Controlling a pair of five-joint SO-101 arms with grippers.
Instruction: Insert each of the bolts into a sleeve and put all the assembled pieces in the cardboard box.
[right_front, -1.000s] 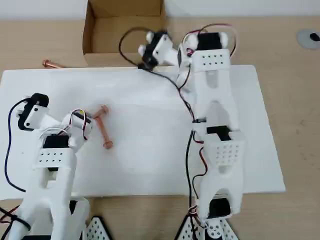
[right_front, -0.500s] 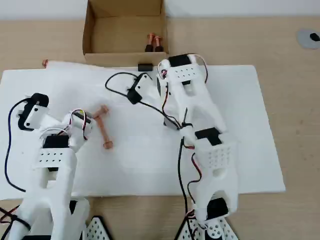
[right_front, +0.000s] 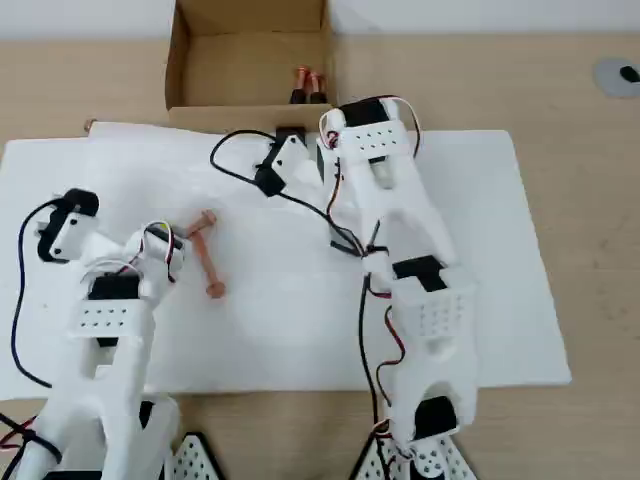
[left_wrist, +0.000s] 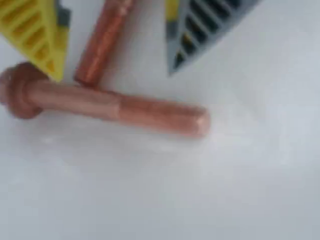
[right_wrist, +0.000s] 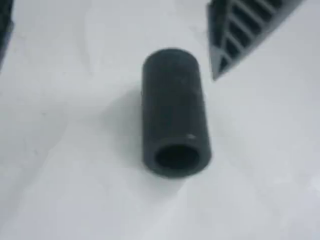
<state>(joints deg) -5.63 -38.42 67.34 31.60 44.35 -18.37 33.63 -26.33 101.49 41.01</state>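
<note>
Black hollow sleeve (right_wrist: 174, 112) lying flat inside open right tool (right_wrist: 110, 62); left tool (left_wrist: 114, 72) open over two copper bolts (left_wrist: 115, 107).

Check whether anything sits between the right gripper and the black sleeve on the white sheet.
Nothing visible does. The black sleeve lies on its side on the white sheet, uncovered, and the right gripper hangs open directly over it. In the right wrist view, nothing else lies on the sheet around the sleeve.

bolts (left_wrist: 115, 107) copper | sleeve (right_wrist: 172, 112) black | cardboard box (right_front: 240, 70) brown | sheet (right_front: 300, 300) white | left jaws yellow and grey, ribbed
</note>
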